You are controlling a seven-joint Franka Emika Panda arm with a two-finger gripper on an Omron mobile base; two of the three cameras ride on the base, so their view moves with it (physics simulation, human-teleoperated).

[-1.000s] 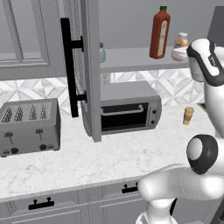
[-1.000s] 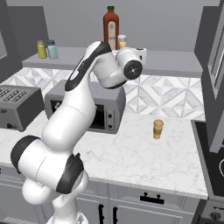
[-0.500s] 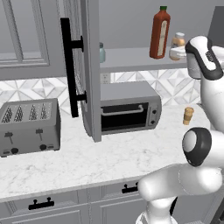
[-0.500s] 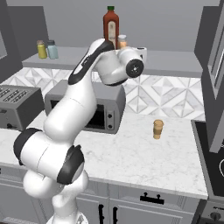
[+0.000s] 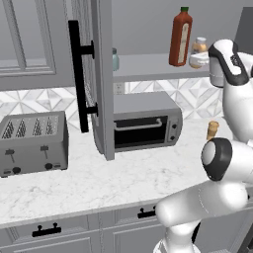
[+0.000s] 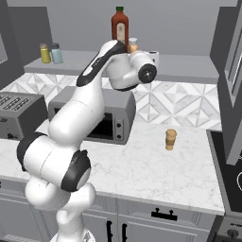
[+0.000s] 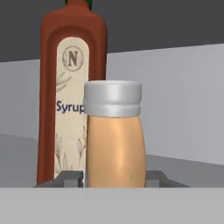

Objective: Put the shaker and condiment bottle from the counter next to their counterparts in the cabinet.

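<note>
Up on the cabinet (image 5: 106, 79) shelf, the gripper (image 7: 114, 178) is holding the condiment bottle (image 7: 114, 140) clamped between its fingers, upright just beside the tall red bottle (image 7: 72, 87), seemingly placing it there.

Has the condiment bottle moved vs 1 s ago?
Yes. The condiment bottle has gone in, closer beside the red bottle on the cabinet shelf.
</note>
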